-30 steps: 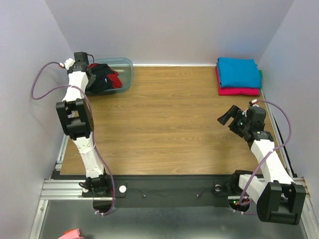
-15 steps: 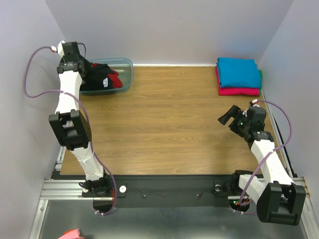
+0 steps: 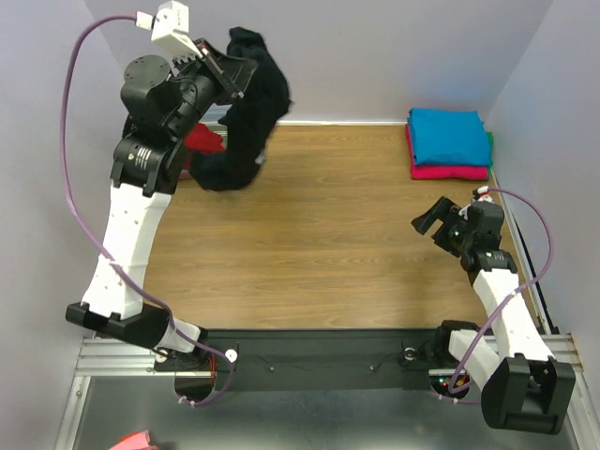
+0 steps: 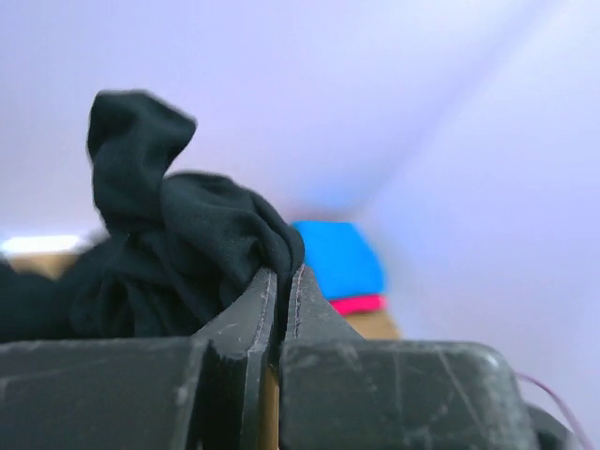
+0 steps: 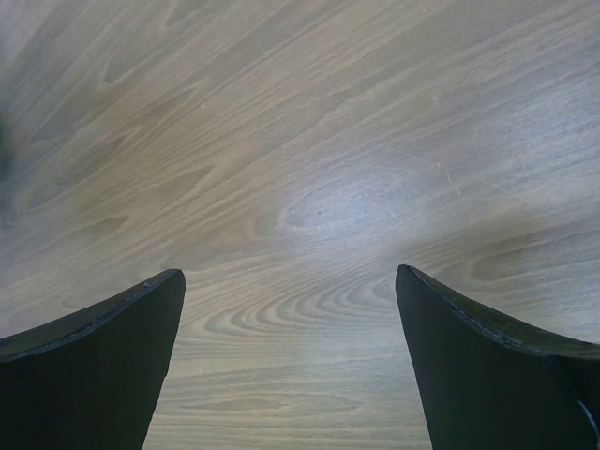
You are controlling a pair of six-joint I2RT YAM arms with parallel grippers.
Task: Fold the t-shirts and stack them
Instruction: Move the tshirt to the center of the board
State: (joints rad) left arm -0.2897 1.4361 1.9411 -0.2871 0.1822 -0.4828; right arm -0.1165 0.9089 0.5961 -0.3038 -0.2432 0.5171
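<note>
My left gripper (image 3: 236, 75) is shut on the black t-shirt (image 3: 242, 117) and holds it high above the table's back left; the shirt hangs down bunched. In the left wrist view the jaws pinch a fold of the black t-shirt (image 4: 187, 253). A bit of the red t-shirt (image 3: 203, 141) shows behind the left arm. The turquoise t-shirt (image 3: 448, 134) lies folded on the folded magenta t-shirt (image 3: 450, 172) at the back right; both show blurred in the left wrist view (image 4: 342, 258). My right gripper (image 3: 429, 219) is open and empty above bare wood at the right.
The plastic tub is hidden behind the left arm and the hanging shirt. The wooden table (image 3: 319, 244) is walled at the back and both sides. The right wrist view shows only wood grain (image 5: 309, 187) between the open fingers.
My left arm has risen from the tub and swung right, lifting the black t-shirt out into the air. The right arm has barely moved.
</note>
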